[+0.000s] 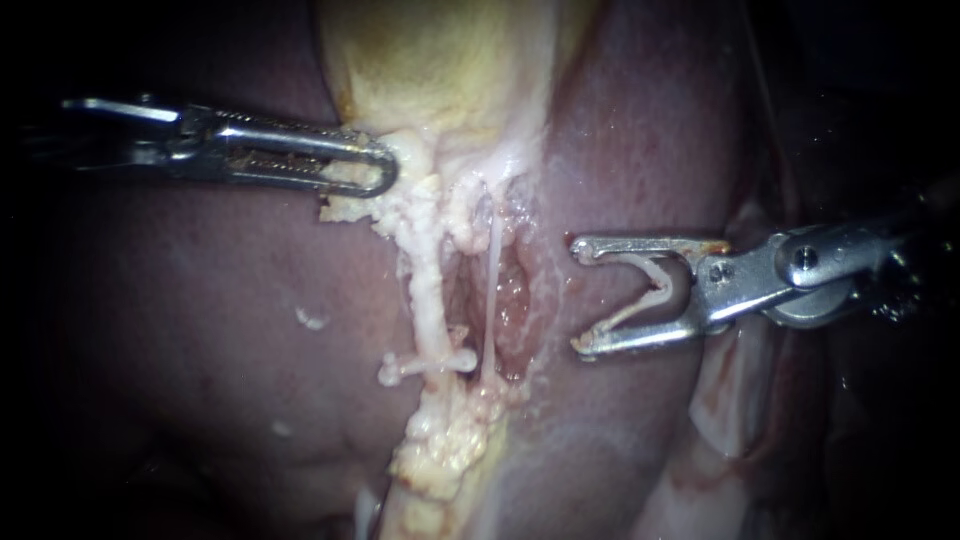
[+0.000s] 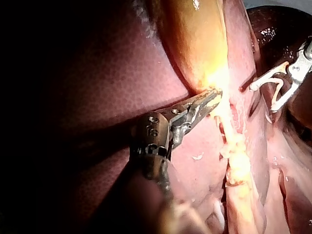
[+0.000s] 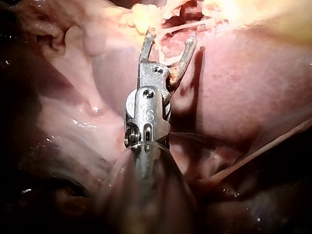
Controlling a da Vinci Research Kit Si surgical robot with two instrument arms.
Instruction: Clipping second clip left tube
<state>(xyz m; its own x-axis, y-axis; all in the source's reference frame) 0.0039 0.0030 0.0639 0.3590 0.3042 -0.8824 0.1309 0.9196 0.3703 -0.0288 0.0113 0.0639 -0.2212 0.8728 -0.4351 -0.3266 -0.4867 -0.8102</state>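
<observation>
Our left instrument [image 1: 375, 168] is clamped on the gallbladder [image 1: 440, 60] neck. Our right instrument [image 1: 577, 297] stands wide, both jaws cradling a white clip [image 1: 660, 288], near the right tube; the left one bears a placed clip [image 1: 430, 365].

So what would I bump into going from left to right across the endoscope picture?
left tool gripping the gallbladder → thick left tube with a fitted clip across it → thin right tube → right tool, carrying a loaded clip
</observation>
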